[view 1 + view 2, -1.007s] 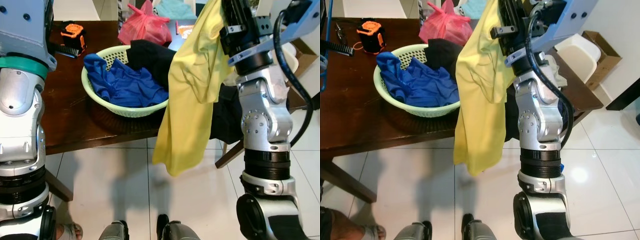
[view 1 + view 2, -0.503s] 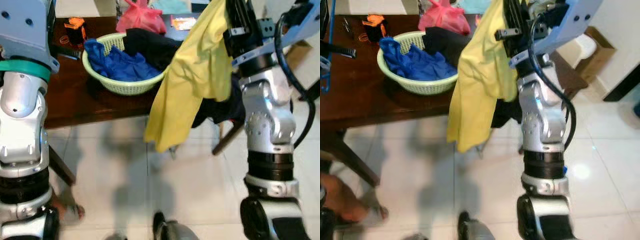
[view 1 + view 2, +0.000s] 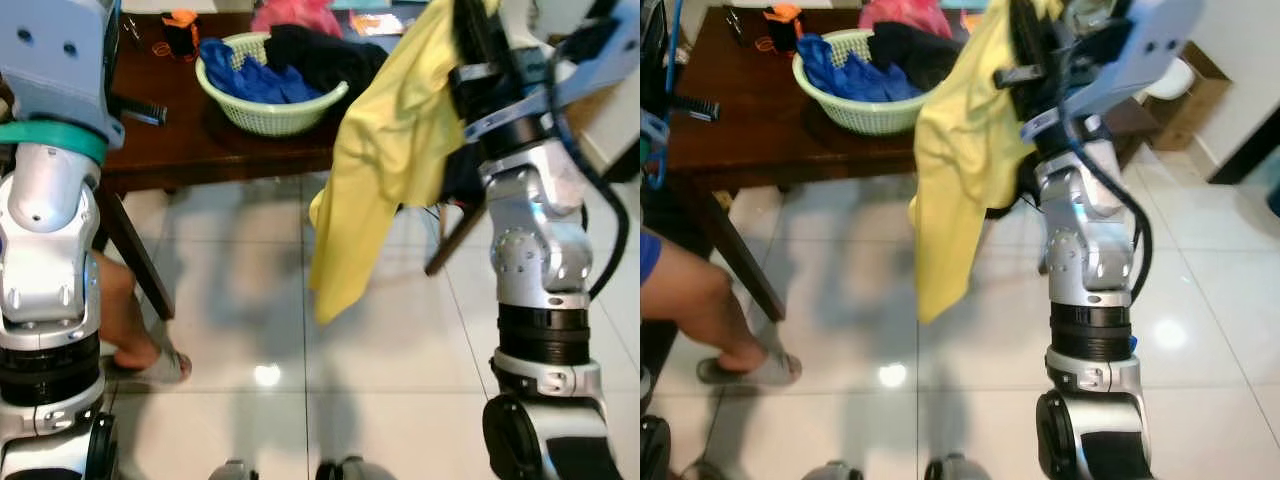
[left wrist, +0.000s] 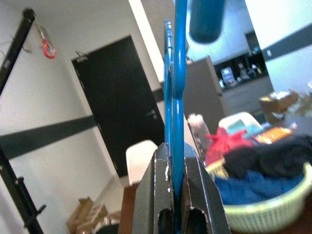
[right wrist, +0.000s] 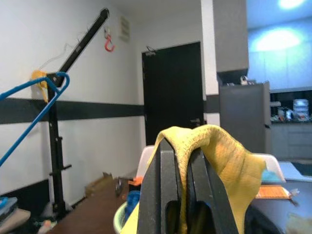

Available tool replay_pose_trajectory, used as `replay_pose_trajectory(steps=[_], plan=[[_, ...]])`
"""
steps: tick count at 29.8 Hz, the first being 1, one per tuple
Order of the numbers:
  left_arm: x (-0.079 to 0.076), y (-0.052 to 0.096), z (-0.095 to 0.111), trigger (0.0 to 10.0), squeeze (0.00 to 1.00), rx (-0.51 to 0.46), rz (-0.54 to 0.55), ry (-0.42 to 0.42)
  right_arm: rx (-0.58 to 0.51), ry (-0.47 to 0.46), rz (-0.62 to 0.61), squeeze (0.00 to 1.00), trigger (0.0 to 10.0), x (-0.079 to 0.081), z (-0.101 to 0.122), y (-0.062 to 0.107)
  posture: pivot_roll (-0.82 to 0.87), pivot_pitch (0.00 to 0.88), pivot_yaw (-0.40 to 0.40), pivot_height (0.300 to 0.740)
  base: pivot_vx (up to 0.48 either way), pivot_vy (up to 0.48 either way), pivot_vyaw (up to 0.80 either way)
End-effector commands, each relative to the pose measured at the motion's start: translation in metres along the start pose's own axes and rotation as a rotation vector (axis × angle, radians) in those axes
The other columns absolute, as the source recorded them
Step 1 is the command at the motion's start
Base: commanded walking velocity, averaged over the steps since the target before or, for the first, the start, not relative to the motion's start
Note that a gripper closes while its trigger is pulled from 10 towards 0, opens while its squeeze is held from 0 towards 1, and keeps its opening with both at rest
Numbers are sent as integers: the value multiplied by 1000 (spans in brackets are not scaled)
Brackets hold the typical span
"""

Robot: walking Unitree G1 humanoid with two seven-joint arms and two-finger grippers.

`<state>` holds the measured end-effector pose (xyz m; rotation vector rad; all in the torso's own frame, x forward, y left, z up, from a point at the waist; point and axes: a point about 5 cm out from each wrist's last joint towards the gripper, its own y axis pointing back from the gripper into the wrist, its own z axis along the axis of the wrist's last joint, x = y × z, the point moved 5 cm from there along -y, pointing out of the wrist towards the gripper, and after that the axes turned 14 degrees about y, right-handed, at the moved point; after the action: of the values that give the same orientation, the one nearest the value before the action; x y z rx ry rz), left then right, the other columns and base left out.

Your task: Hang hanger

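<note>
My left gripper [image 4: 178,161] is shut on a blue hanger [image 4: 179,97], which rises straight up between its black fingers. The hanger's corner [image 5: 34,112] also appears at the edge of the right wrist view. My right gripper [image 5: 181,156] is raised and shut on a yellow shirt [image 3: 385,160]. The shirt drapes over the fingers and hangs down beside the silver right arm [image 3: 525,230], above the tiled floor. A black clothes rack pole [image 5: 78,44] with a red hook [image 5: 108,43] stands against the white wall.
A dark wooden table [image 3: 200,150] stands ahead and carries a green basket [image 3: 270,105] of blue and black clothes. An orange tape measure [image 3: 180,25] and a pink bag [image 3: 295,12] lie further back. A person's bare leg and sandal [image 3: 140,350] are beside the table leg on the left.
The camera has backed away from the table, so the table and basket sit higher in view. A person's leg has come into view at left. Both grippers keep their hold.
</note>
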<state>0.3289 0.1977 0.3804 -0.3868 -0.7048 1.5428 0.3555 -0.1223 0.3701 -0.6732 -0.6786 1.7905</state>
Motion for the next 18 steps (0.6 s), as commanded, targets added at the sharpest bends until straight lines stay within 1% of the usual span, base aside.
replay_pose_trajectory(steps=[1, 15, 18], plan=[[1, 1, -1, 10000, 0, 2, 0, 5, -23, 10, 11, 0, 10000, 3, 5, 0, 120, 16, -16, 740, -431, 0, 0], [-6, 0, -3, 10000, 0, 12, -19, 15, -9, 34, 4, 0, 10000, 0, 3, 4, 104, 26, -5, 740, -415, 0, 0], [-8, 0, -8, 10000, 0, 34, -22, 35, -2, 39, 4, 0, 10000, 0, 2, 6, 98, 28, -2, 740, 0, 0, 0]])
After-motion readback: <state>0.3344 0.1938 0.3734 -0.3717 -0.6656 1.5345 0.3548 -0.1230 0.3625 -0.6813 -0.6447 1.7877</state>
